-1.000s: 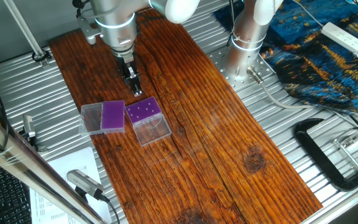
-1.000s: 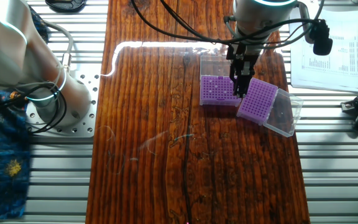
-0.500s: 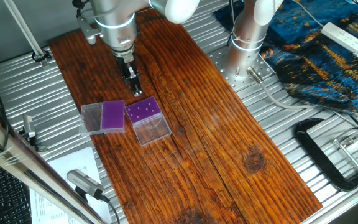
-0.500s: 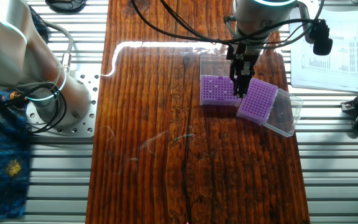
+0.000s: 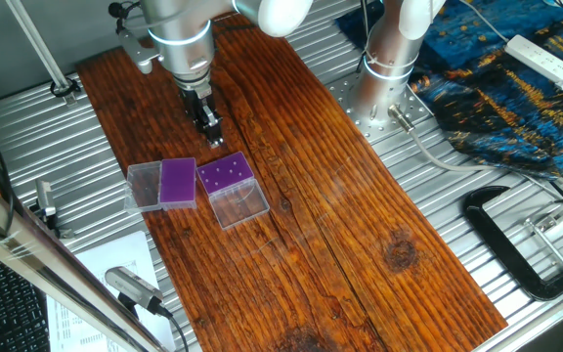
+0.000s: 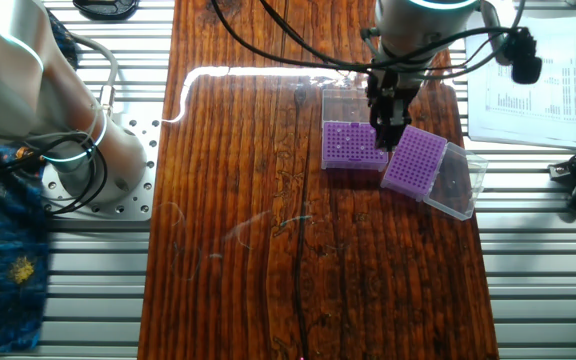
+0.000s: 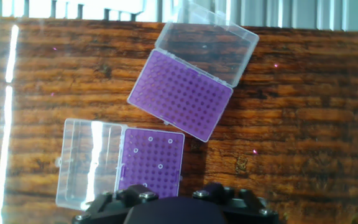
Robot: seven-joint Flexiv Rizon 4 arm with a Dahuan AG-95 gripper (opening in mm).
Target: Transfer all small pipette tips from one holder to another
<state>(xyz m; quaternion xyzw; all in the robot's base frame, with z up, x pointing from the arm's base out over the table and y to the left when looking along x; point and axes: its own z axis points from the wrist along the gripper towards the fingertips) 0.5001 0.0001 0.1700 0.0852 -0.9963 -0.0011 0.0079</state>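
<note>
The holder with the small pipette tips is the lighter-purple boxy rack, with its large clear lid lying open in front. Several pale tips dot it in the hand view, and it also shows in the other fixed view. The other, darker-purple rack lies just left of it with a smaller clear lid. No tips show in this rack. My gripper hangs above the far edge of the tip rack, fingers apart. It holds nothing.
The racks sit on a dark wooden board over a ribbed metal table. The robot base stands at the board's far right. A black clamp, a power strip and papers lie off the board.
My gripper has closed slightly above the tip rack. The racks and tips have not moved.
</note>
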